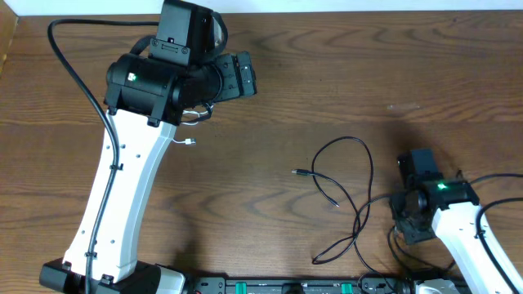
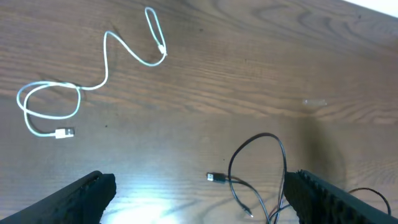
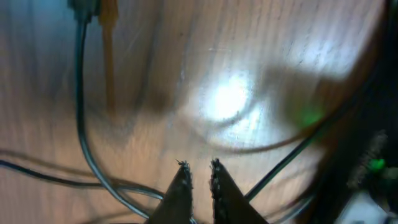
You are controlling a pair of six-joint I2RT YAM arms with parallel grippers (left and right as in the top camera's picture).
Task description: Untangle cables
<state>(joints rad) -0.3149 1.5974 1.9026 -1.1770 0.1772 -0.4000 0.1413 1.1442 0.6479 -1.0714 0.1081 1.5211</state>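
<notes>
The white cable [image 2: 106, 62] lies alone in loose curves at the left of the left wrist view. In the overhead view only its plug end [image 1: 189, 143] shows beside the left arm. The black cable [image 1: 369, 163] loops at centre right, apart from the white one, with its plug [image 2: 216, 178] pointing left. My left gripper [image 2: 199, 196] hangs open high above the table, nothing between its fingers [image 2: 87, 193]. My right gripper [image 3: 199, 167] is shut low over the table near the front right [image 1: 411, 227]. Black cable strands [image 3: 81, 124] run beside and under its tips; whether one is pinched does not show.
The left arm [image 1: 131, 188] stretches from the front left to the back. A rail with green lights [image 1: 286, 287] runs along the table's front edge. The arms' own thicker black wires [image 1: 69, 57] trail at the back left and at the front right.
</notes>
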